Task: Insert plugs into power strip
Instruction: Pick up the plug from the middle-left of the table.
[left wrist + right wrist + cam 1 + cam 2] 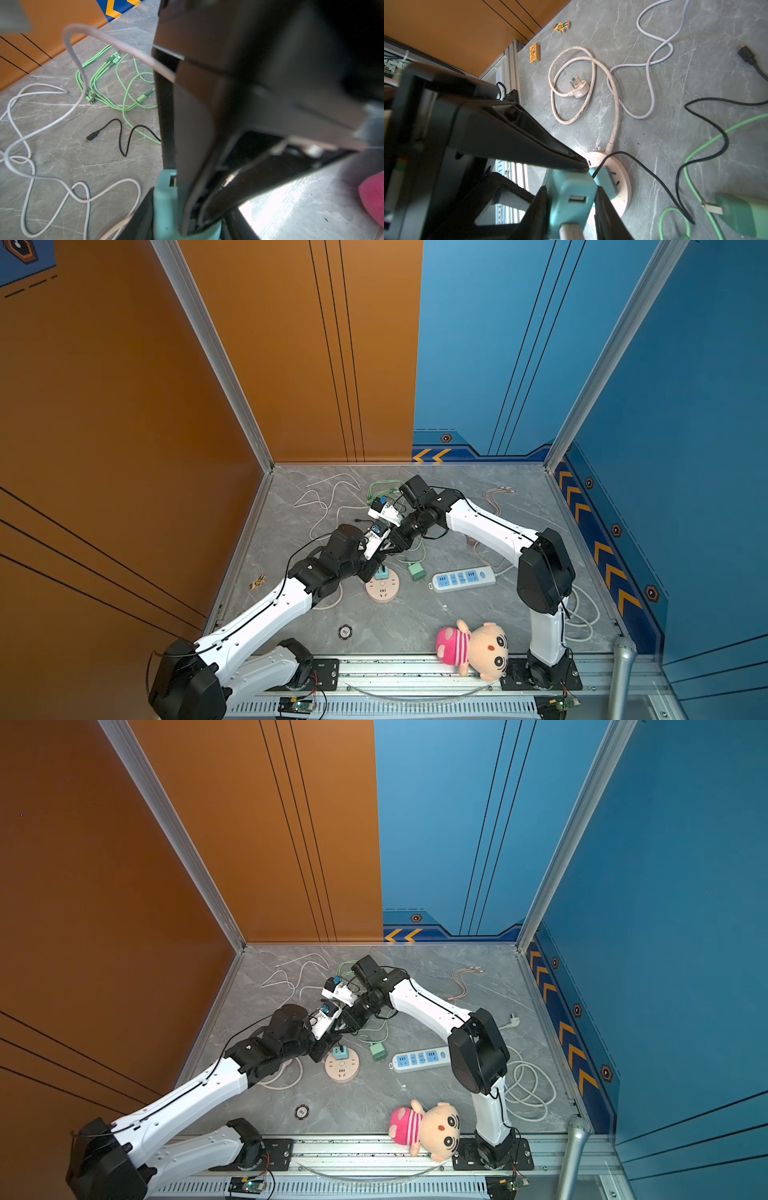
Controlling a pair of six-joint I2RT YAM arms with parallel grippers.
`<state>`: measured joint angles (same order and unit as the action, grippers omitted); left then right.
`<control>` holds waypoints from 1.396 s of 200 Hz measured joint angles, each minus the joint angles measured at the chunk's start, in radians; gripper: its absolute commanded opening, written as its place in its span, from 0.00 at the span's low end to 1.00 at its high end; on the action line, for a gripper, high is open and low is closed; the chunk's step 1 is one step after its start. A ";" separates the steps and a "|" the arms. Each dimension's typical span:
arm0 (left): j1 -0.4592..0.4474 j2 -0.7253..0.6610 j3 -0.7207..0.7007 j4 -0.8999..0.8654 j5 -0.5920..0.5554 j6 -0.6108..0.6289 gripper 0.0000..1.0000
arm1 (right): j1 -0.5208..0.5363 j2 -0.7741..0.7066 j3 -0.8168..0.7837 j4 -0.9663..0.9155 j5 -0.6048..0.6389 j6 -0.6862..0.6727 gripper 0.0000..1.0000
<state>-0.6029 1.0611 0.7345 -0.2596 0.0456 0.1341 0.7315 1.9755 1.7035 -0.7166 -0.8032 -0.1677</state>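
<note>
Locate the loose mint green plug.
In both top views the mint green plug lies on the table between the round pink power strip and the long white strip.

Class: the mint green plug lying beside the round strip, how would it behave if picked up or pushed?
The mint green plug looks boxy and rigid, so it probably slides rather than rolls. It seems small, likely light. Its green cable looks floppy and would probably drag behind.

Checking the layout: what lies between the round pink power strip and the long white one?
A mint green plug lies loose there, seen in both top views.
</note>
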 measured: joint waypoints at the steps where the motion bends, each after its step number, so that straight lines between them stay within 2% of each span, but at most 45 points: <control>1: 0.000 0.000 0.000 0.000 0.000 0.000 0.39 | 0.000 0.000 0.000 -0.001 0.000 0.000 0.27; 38: 0.001 -0.001 -0.013 0.009 -0.004 -0.016 0.39 | 0.003 0.016 0.017 -0.018 0.005 -0.002 0.10; 60: 0.000 -0.001 -0.021 0.013 -0.008 -0.026 0.43 | 0.005 0.023 0.018 -0.021 0.004 -0.001 0.00; 114: 0.000 -0.037 -0.037 0.032 -0.034 -0.012 0.61 | 0.011 0.027 0.024 -0.028 0.021 -0.017 0.00; 134: 0.000 -0.082 -0.040 0.028 -0.037 -0.008 0.69 | 0.008 0.027 0.024 -0.032 0.024 -0.020 0.00; 165: 0.030 -0.198 -0.040 0.069 -0.080 -0.024 0.74 | 0.017 0.028 0.025 -0.098 0.050 -0.032 0.00; 205: 0.075 -0.298 -0.040 0.072 -0.121 -0.090 0.75 | 0.039 0.028 0.032 -0.123 0.095 -0.095 0.00; 279: 0.130 -0.273 -0.054 0.053 -0.143 -0.198 0.75 | 0.047 0.027 0.153 -0.150 0.170 -0.133 0.00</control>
<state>-0.4725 0.7879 0.6804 -0.2066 -0.0975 -0.0635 0.7788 2.0029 1.8561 -0.8661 -0.6334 -0.3008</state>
